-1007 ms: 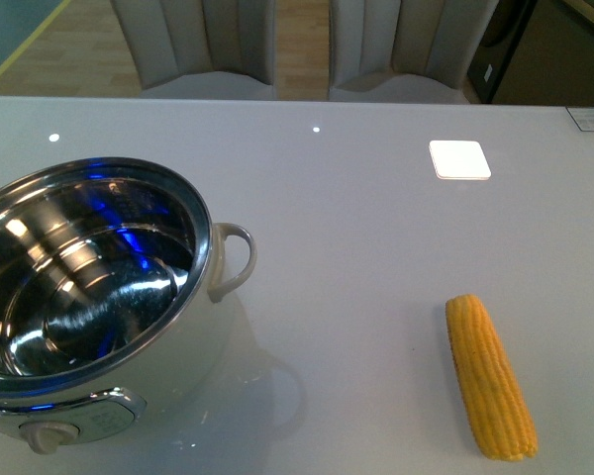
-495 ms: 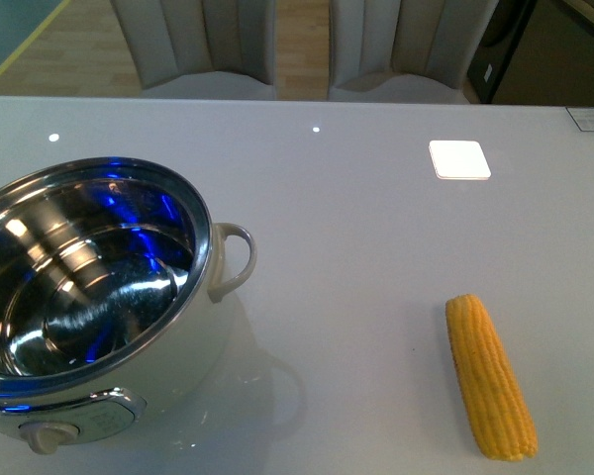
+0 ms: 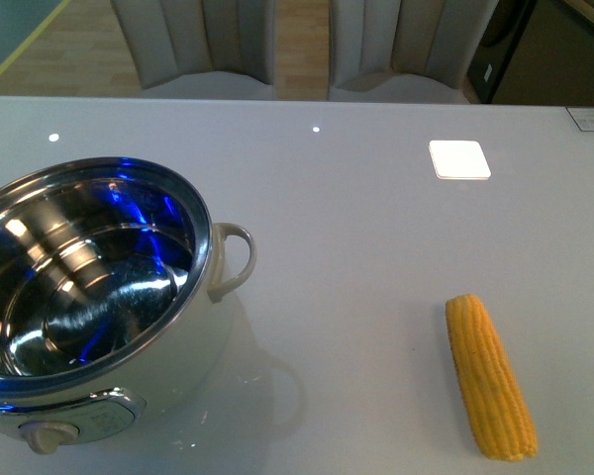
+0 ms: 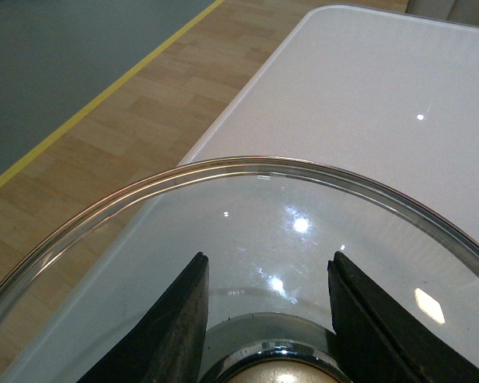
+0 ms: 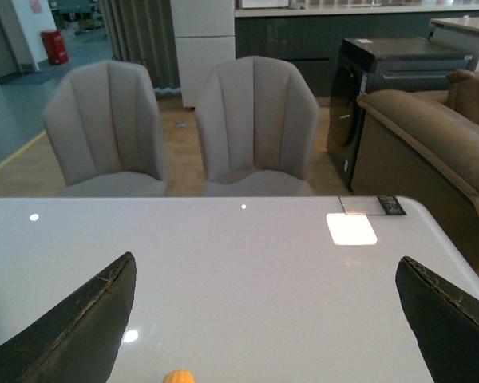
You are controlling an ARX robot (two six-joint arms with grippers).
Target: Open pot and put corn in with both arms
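- At the near right of the worktop (image 3: 356, 247): corn (image 3: 489, 377), lying flat, narrow end pointing far, touching nothing.
- At the near left, well apart from the corn: pot (image 3: 190, 341), uncovered, steel interior bare with blue glints, loop handle (image 3: 233, 259) facing right, front knob (image 3: 45, 435) on the near side.
- Out of the front view: left end effector (image 4: 267, 255), clamped on the shiny lid knob (image 4: 271, 371) of a glass lid (image 4: 247, 207), over the worktop's edge and wood floor.
- Above the worktop: right end effector (image 5: 265, 258), spread wide, gripping nothing.
- Far right: white square (image 3: 459, 159); beyond the far edge, two grey chairs (image 5: 104, 128).
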